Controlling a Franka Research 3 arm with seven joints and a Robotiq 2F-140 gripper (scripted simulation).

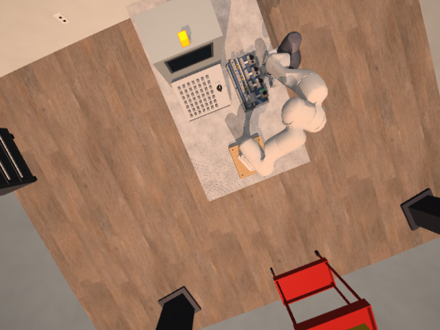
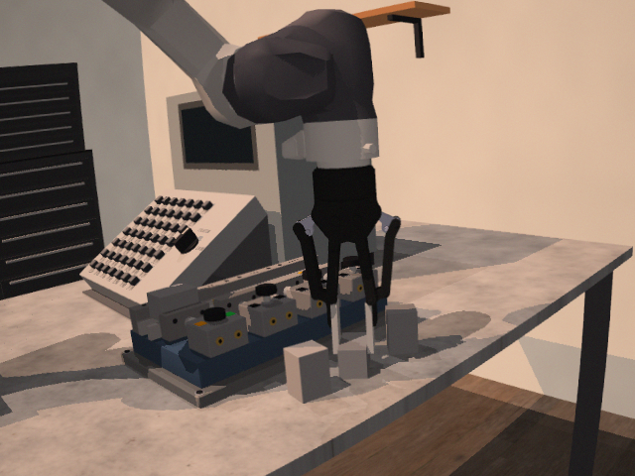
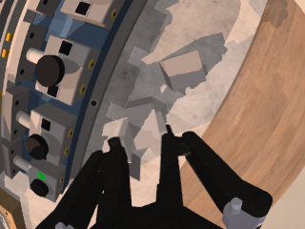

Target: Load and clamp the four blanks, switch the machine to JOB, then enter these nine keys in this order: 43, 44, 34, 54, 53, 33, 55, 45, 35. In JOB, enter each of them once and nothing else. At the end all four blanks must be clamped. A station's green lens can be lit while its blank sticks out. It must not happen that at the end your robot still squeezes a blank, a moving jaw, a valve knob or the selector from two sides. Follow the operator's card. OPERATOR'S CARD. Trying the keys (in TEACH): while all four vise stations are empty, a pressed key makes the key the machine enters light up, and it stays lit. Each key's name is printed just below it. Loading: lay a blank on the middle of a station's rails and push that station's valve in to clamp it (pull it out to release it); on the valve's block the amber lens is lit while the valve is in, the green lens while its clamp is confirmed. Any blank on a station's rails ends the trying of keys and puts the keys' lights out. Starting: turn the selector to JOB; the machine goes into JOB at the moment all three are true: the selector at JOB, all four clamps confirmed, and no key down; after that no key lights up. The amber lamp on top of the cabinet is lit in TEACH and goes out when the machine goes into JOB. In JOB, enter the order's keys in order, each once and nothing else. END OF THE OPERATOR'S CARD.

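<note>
My gripper (image 2: pixel 352 344) (image 3: pixel 144 124) points down and is shut on the top of the middle blank (image 2: pixel 353 363) (image 3: pixel 145 138), a grey block standing on the table. Another blank (image 2: pixel 306 373) stands to its left in the exterior view, and one (image 2: pixel 402 330) (image 3: pixel 182 64) to its right. A fourth blank (image 2: pixel 173 305) (image 1: pixel 252 97) sits in the near vise station; its green lens (image 2: pixel 230 313) (image 3: pixel 41 176) and amber lens (image 2: pixel 199 323) are lit. The lamp (image 1: pixel 183 38) on the cabinet is lit amber. No key on the key panel (image 1: pixel 223 100) looks lit. The selector (image 1: pixel 218 88) (image 2: pixel 187 240) setting is unclear.
The blue vise fixture (image 2: pixel 204 373) runs along beside the blanks, with black valve knobs (image 2: pixel 266 290) (image 3: pixel 50 71) standing up on its blocks. The table edge (image 2: pixel 358 435) is on the other side. A wooden board (image 1: pixel 234 161) lies under the arm.
</note>
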